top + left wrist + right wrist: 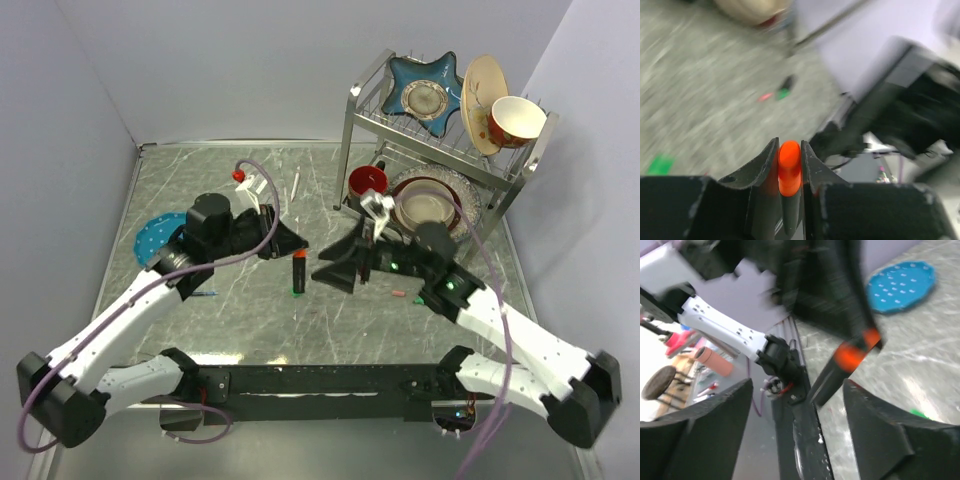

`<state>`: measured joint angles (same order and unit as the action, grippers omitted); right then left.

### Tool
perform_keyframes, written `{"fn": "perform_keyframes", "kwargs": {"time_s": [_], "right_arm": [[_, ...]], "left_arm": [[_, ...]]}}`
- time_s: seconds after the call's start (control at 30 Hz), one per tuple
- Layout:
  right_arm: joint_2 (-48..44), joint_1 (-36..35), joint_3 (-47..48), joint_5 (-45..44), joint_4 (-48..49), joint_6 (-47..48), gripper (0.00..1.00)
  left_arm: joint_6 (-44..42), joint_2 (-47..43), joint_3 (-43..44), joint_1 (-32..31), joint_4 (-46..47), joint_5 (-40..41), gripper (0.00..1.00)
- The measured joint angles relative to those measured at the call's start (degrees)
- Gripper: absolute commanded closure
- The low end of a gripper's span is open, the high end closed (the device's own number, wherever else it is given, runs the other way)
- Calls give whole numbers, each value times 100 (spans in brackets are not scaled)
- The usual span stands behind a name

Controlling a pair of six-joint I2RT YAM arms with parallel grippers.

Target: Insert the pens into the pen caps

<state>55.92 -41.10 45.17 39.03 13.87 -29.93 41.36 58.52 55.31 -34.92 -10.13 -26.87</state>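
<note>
My left gripper [293, 246] is shut on the stubby black orange marker [298, 269] and holds it over the table's middle. In the left wrist view its orange end [789, 169] sits pinched between the fingers [765, 160]. My right gripper [332, 268] is open and empty, just right of that marker. In the right wrist view the marker [847, 356] hangs between and beyond my spread right fingers [715, 415]. A green cap [296, 291] lies under the marker. A reddish-pink cap [398, 294] lies to the right. The green-tipped marker [785, 92] lies beyond. The thin white pen [295, 185] lies at the back.
A metal dish rack [520, 170] with plates, a bowl and a red cup [366, 181] stands at the back right. A blue plate with white dots lies at the left under my left arm. A thin blue pen [205, 294] lies by the left arm.
</note>
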Motion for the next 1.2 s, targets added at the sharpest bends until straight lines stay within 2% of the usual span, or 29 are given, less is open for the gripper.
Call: {"fn": "perform_keyframes", "kwargs": {"time_s": [0.1, 0.23, 0.43, 0.6, 0.8, 1.03, 1.2], "right_arm": [[-693, -35, -520, -352, -184, 170, 11], [-1351, -37, -903, -739, -452, 306, 10], [-1825, -37, -1093, -1220, -684, 426, 9], [-1991, -37, -1178, -1475, -796, 448, 9], [-2013, -37, -1187, -1674, -931, 479, 9], [-2085, -37, -1189, -1851, -946, 490, 9], [-2087, -37, -1187, -2057, -1132, 490, 9]], "left_arm": [[-155, 358, -28, 457, -601, -11, 99], [-393, 848, -59, 778, -1008, 409, 99], [-457, 1853, -380, 962, -964, 1075, 97], [-431, 2479, -734, 970, -715, 1311, 94], [-409, 2776, -920, 970, -404, 1467, 78], [-352, 2780, -1099, 970, -188, 1609, 69], [-278, 2782, -1193, 970, -181, 1685, 55]]}}
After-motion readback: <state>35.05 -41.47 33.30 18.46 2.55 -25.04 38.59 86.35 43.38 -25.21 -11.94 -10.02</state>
